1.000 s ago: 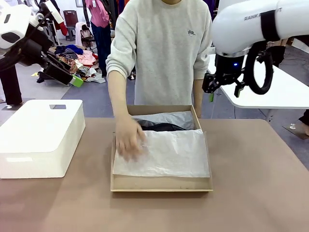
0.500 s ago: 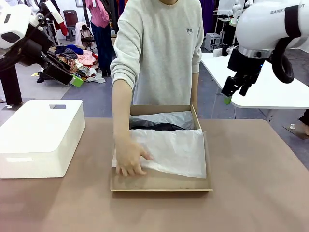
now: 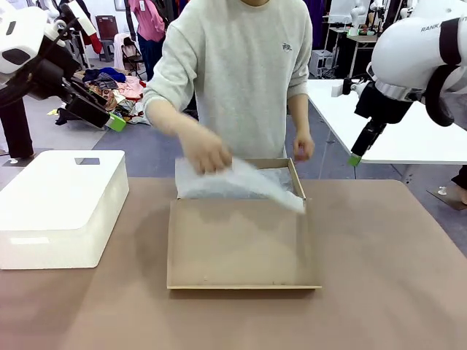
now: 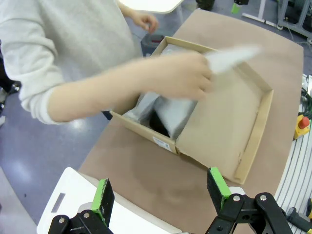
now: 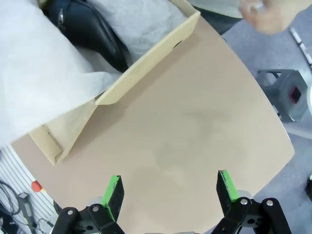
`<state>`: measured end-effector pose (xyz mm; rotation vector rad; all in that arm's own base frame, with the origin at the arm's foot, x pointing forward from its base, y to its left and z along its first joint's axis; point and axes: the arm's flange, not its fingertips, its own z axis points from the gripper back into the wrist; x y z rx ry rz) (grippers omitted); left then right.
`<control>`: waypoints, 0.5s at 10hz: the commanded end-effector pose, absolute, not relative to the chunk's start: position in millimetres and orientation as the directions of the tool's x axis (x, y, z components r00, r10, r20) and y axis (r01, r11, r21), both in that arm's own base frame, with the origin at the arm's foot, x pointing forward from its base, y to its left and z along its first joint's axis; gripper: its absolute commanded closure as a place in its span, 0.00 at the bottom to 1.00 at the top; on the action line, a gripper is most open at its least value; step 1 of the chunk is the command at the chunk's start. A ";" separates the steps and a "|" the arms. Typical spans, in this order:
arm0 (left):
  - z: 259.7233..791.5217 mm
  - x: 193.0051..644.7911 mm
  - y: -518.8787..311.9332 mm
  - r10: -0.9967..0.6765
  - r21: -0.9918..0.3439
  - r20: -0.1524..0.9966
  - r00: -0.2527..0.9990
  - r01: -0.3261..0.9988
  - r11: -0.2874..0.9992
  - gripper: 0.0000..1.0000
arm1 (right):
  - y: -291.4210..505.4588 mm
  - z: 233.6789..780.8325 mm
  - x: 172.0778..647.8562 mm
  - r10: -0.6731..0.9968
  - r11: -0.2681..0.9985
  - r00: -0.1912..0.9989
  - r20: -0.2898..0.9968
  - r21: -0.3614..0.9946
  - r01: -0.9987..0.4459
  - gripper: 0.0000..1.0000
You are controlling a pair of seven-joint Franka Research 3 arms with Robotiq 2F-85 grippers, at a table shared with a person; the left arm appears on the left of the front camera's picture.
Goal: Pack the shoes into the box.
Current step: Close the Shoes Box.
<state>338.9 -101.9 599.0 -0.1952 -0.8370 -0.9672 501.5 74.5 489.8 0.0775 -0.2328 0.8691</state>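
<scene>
The left pincer [image 4: 161,189] and the right pincer [image 5: 170,185] both stand wide open, empty. Ahead of the right one sits the box [image 5: 146,63], a black shoe [image 5: 90,29] inside, with tissue paper [image 3: 248,186] held up by a person's hand [image 3: 206,153]

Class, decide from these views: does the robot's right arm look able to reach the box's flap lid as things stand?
Probably yes. The flap lid lies flat and bare, the person's hand holds the tissue paper over the far compartment, and the open right tool hangs raised to its right.
</scene>
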 end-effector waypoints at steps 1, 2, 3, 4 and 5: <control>600.0 338.5 -101.3 -0.647 0.201 0.707 0.286 0.795 0.572 0.00 | 76.9 494.6 500.0 0.744 0.654 0.629 0.226 -0.049 -0.755 0.00; 600.0 338.5 -101.3 -0.647 0.201 0.707 0.286 0.795 0.572 0.00 | 76.9 494.6 500.0 0.744 0.654 0.629 0.226 -0.049 -0.755 0.00; 600.0 338.5 -101.3 -0.647 0.201 0.707 0.286 0.795 0.572 0.00 | 76.9 494.6 500.0 0.744 0.654 0.629 0.226 -0.049 -0.755 0.00; 600.0 338.5 -101.3 -0.647 0.201 0.707 0.286 0.795 0.572 0.00 | 76.9 494.6 500.0 0.744 0.654 0.629 0.226 -0.049 -0.755 0.00; 600.0 338.5 -101.3 -0.647 0.201 0.707 0.286 0.795 0.572 0.00 | 76.9 494.6 500.0 0.744 0.654 0.629 0.226 -0.049 -0.755 0.00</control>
